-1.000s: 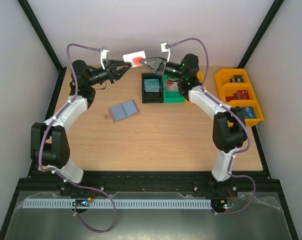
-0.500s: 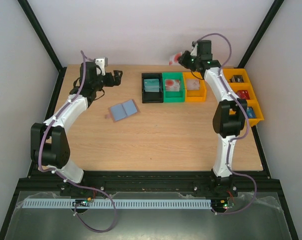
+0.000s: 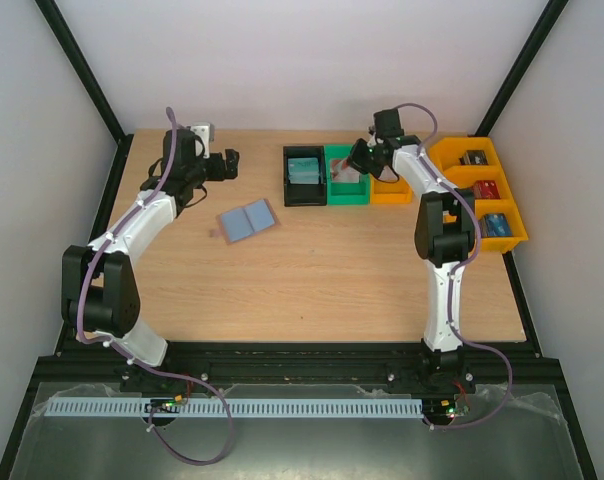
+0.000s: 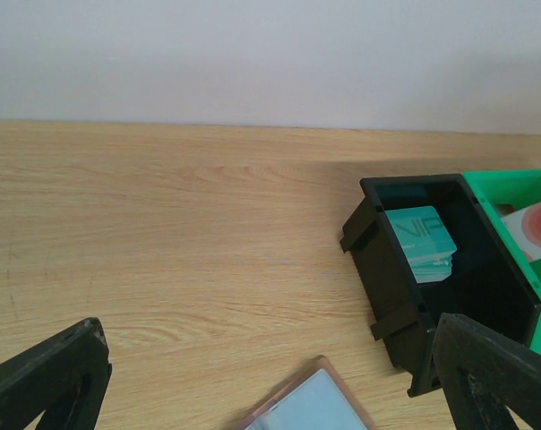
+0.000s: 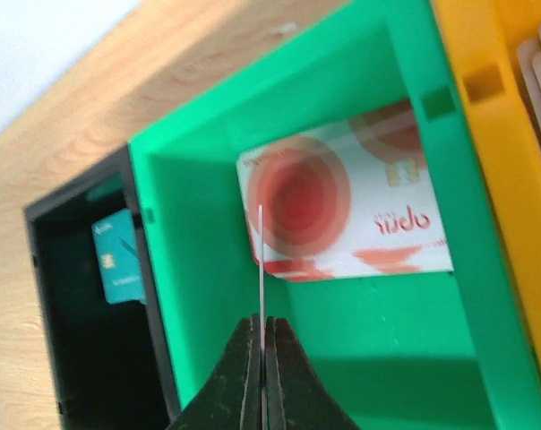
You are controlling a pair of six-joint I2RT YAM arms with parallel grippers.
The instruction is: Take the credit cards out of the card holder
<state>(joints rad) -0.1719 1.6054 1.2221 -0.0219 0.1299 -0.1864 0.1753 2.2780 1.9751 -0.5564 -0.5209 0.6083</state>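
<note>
Credit card (image 5: 261, 255): 1 in right hand (image 5: 262, 324)

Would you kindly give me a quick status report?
Left gripper open, empty. Right gripper shut on a card above the green bin. Card holder lies open on table. Nothing blocking.

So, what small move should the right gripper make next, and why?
Probably open the jaws. The right gripper is shut on a thin card, edge-on above the green bin, where a red-and-white card already lies.
</note>
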